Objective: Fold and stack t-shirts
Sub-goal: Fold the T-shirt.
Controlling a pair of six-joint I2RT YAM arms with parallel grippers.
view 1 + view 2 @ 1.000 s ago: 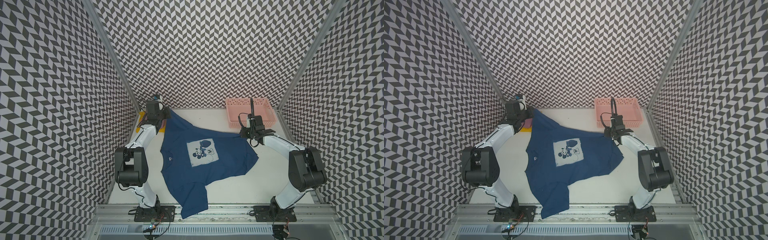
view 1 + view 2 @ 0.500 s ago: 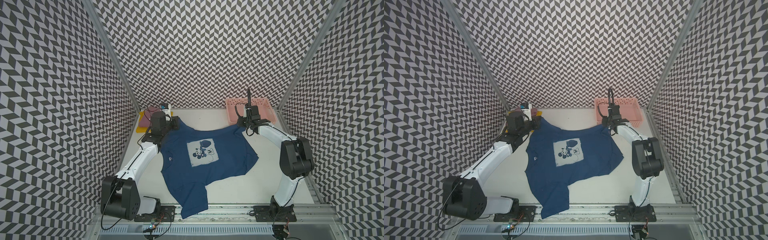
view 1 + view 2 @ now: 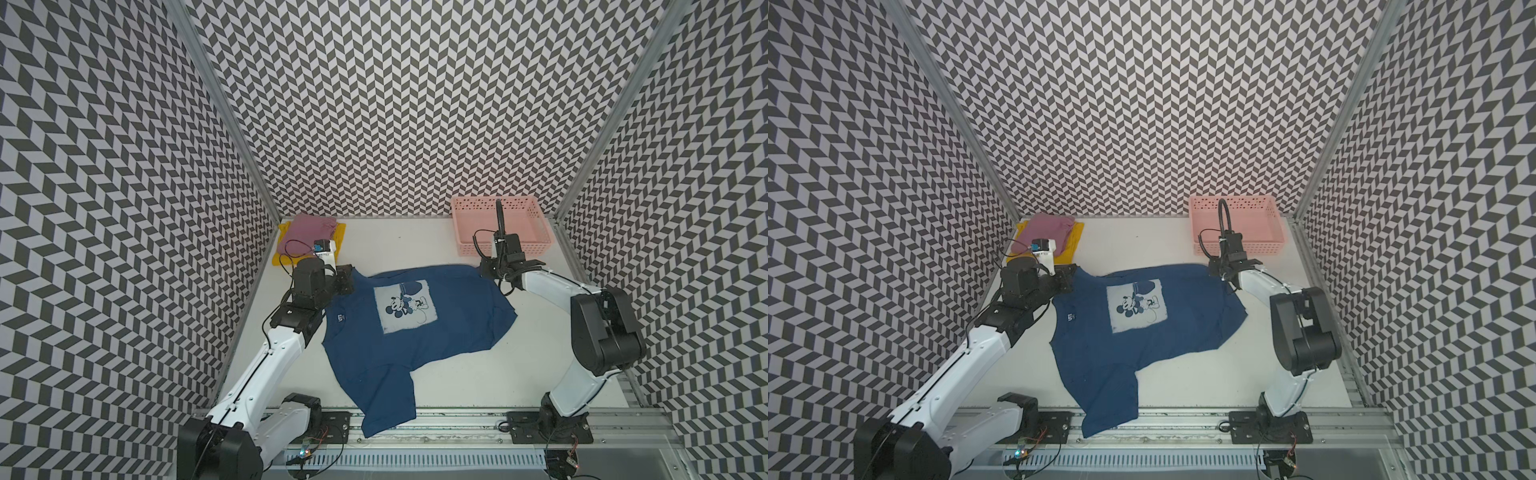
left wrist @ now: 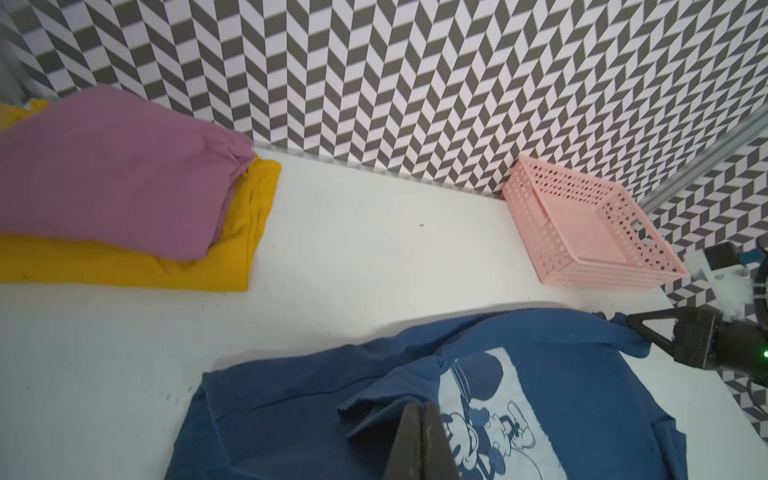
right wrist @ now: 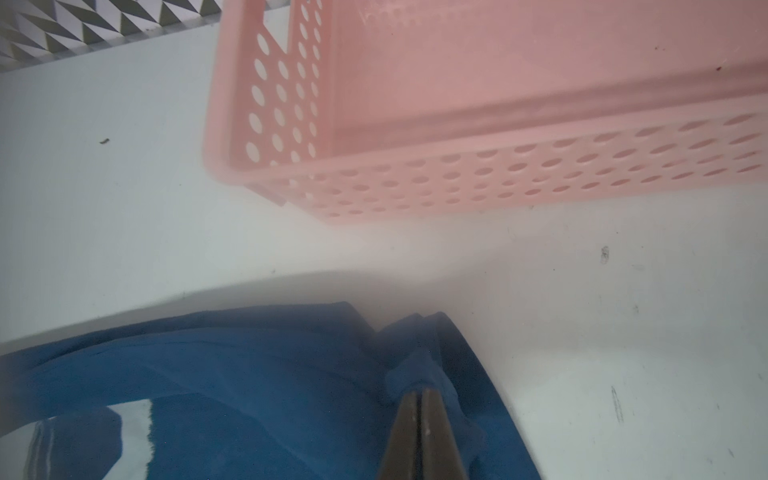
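The navy blue t-shirt [image 3: 419, 328] [image 3: 1142, 332] lies spread on the white table, mouse print up, with one sleeve hanging over the front rail. My left gripper [image 3: 348, 279] [image 3: 1070, 275] [image 4: 420, 409] is shut on a fold at its far left corner. My right gripper [image 3: 487, 270] [image 3: 1215, 270] [image 5: 419, 392] is shut on bunched cloth at its far right corner. The far edge runs stretched between them, slightly off the table. A folded mauve-pink t-shirt [image 3: 309, 232] [image 4: 112, 174] rests on a folded yellow t-shirt [image 3: 279, 258] [image 4: 232, 249] in the far left corner.
A pink perforated basket [image 3: 509, 249] [image 3: 1264, 247] [image 4: 582, 266] [image 5: 498, 174] stands at the far right, just behind my right gripper, with nothing in it. Patterned walls close in three sides. A metal rail [image 3: 457, 419] runs along the front edge.
My left gripper has pulled its shirt corner out of the far left corner, forward and to the right, uncovering the folded stack. My right gripper swung back toward the basket, then forward again.
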